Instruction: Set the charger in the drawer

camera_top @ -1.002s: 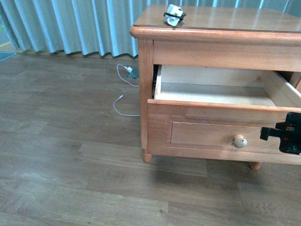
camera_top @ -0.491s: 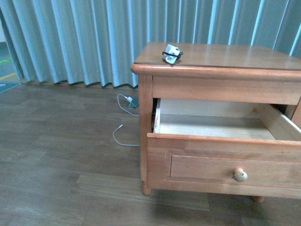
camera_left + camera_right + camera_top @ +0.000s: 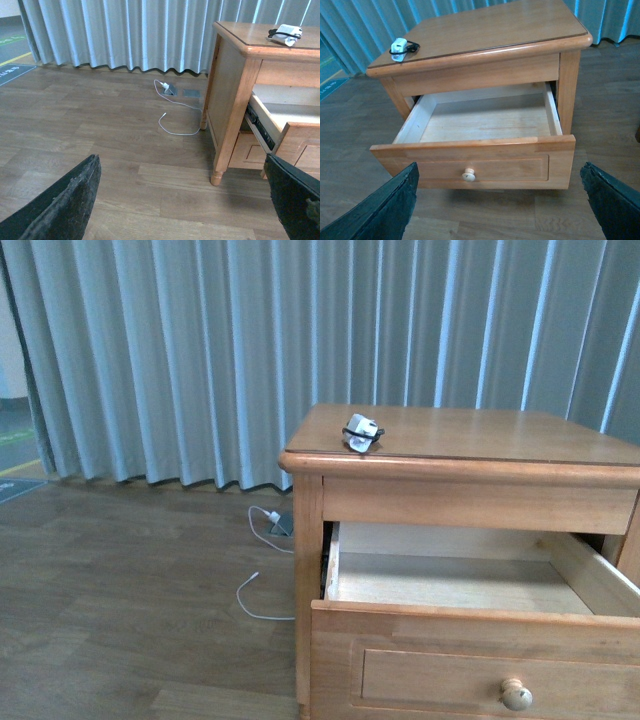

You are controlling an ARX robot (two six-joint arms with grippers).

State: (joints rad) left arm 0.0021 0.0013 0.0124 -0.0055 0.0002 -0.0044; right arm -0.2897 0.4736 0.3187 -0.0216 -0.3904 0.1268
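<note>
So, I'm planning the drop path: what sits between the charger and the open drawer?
Only the nightstand's top edge and the front rail under it; nothing loose lies between charger and drawer, as the front view shows.

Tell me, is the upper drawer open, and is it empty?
Open and empty: the drawer is pulled out, its bare floor showing. The charger sits on top of the nightstand.
</note>
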